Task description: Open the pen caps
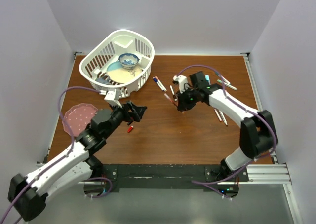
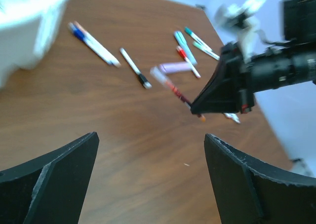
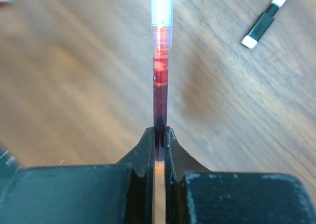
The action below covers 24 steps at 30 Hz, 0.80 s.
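Brown table [image 1: 173,145]. White basket [image 1: 101,61] at far left, dishes inside. Pink plate [image 1: 79,118] near the left edge.

Right gripper [image 3: 159,132]: jaws pressed shut on the dark red end of one pen [image 3: 162,17], near table centre, pale translucent end pointing away from the jaws. The pen is clear of the wood.

Left gripper [image 2: 150,137]: spread wide, nothing between the fingers [image 2: 64,179], facing the held pen but well apart from it.

Loose pens [image 1: 220,116] lying flat on both sides of the right arm. More at far centre, among them a blue-ended pen [image 1: 159,83]. One red cap [image 1: 130,129] alone on the wood, just beside the left gripper.

Step in hand, as judged: one pen secured for uncapping, second grip not yet taken.

Next move calls for:
- bringing the open fingers over the free pale end, square to the barrel
- closing firmly
- pulling straight along the pen's axis

Cannot tell for certain which end carries the cap; the pale end looks likelier. Risk: an off-axis pull bending the thin barrel or slipping it out of the right jaws.
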### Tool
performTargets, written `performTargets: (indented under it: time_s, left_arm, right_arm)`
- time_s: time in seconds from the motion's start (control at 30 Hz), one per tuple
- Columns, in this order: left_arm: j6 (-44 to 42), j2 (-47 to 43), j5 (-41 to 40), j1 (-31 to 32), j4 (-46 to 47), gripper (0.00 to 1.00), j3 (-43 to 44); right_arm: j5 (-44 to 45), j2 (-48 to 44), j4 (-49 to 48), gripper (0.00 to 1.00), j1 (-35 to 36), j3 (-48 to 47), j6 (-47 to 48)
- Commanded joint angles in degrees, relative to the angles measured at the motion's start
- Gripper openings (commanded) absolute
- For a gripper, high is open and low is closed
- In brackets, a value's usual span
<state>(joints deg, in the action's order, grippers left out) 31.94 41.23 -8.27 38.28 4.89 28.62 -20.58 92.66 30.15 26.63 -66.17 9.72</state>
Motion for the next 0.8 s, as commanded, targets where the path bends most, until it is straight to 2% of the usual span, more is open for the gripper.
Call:
performTargets:
  time_s: [0.0,0.07,0.2,0.4,0.57,0.77]
  left_arm:
    - [19.8,9.8,7.6,0.5,20.2,0.93,-2.9]
    - [21.3,15.1,6.0,2.4,23.0,0.93,-0.5]
    - [22.9,21.9,2.4,5.4,29.2,0.94,2.1]
    - [27.6,28.9,-6.2,7.6,26.6,0.93,5.5]
    - [31.5,32.3,-9.4,8.1,23.7,0.78,7.8]
    - [32.0,34.1,-8.9,8.9,21.7,0.61,10.0]
  right_arm:
    - [-19.4,-5.8,0.4,0.0,-2.8,4.1,7.8]
    - [-25.9,-5.7,3.0,0.0,-4.0,3.2,9.0]
    - [-31.4,-5.0,6.0,0.0,-4.2,1.4,11.8]
    - [-35.2,-5.9,6.9,0.0,-4.5,1.3,12.1]
    - [-35.7,-5.6,7.1,0.0,-4.4,0.8,12.2]
    - [-33.7,-5.9,6.8,0.0,-4.5,0.8,11.9]
